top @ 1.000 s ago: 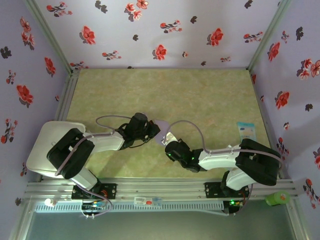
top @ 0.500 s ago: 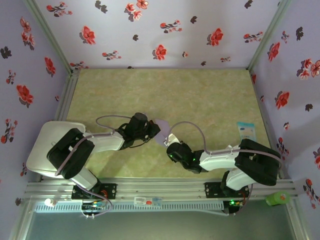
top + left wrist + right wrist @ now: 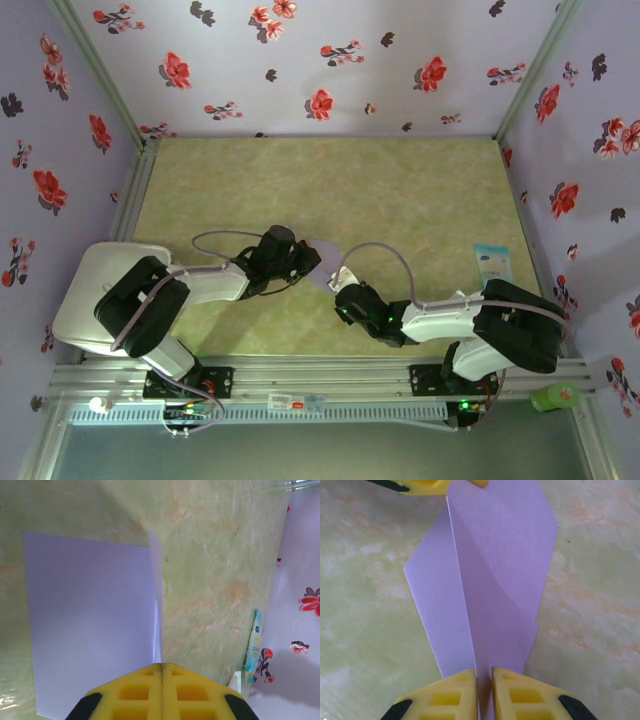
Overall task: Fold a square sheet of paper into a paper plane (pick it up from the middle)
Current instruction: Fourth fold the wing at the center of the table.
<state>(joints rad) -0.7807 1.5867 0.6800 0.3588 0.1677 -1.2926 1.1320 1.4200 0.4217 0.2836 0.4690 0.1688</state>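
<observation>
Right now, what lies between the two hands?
The folded lavender paper spans from the left hand to the right hand, as the right wrist view shows.

The overhead camera looks down from behind both arms onto the whole table point(image 3: 400, 180). Wrist cameras peer close along their fingers, sharing the square sheet of paper point(image 3: 90, 625).

Lavender square sheet of paper point(image 3: 492, 580) partly folded, sharp centre crease running lengthwise, one flap raised. Sits mid-table point(image 3: 420, 190), pinched at opposite ends between both grippers.
</observation>
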